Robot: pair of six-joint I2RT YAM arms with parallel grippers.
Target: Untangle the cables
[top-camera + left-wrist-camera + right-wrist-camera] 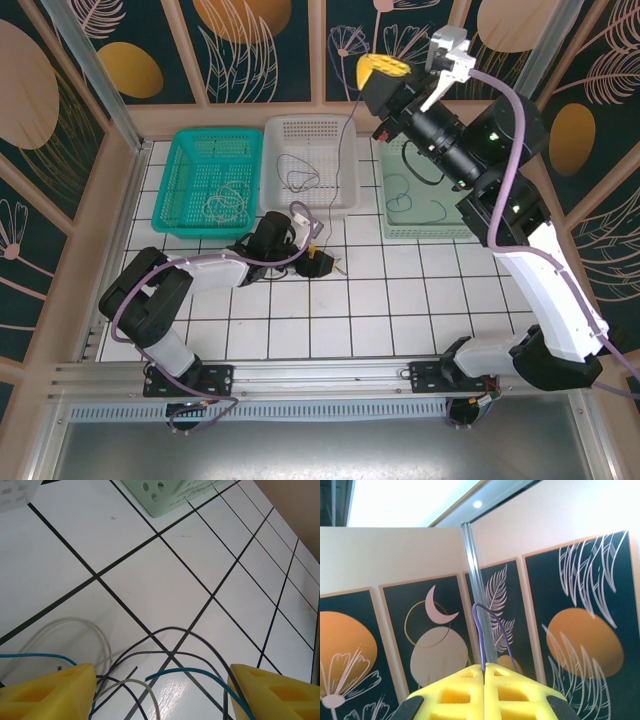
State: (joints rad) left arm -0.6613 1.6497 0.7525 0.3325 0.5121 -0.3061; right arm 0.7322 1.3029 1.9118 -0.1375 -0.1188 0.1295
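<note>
**A:** Several cables (170, 628) lie crossed on the tiled table (400, 300), just in front of the baskets. Dark, pale and blue-green strands loop over one another. What worries you?

**B:** One dark cable (480, 605) is pinched in the right gripper (484, 669), whose fingers are fully closed on it, high above the table. From above, it seems to hang down past the white basket (310, 122) to the pile. If its far end is knotted in, more lift would likely drag the whole pile or tighten the knot.

**A:** And the left gripper (162, 672)?

**B:** It is low over the pile with its fingers wide apart, holding nothing, and several strands lie between them. Closing there could, I think, catch the lifted cable along with the others, and then both arms would pull on one strand.

**A:** Anything further out?

**B:** The hanging cable runs close to the white basket's rim. It might snag there, or hook the loop (298, 175) already lying inside.
</note>
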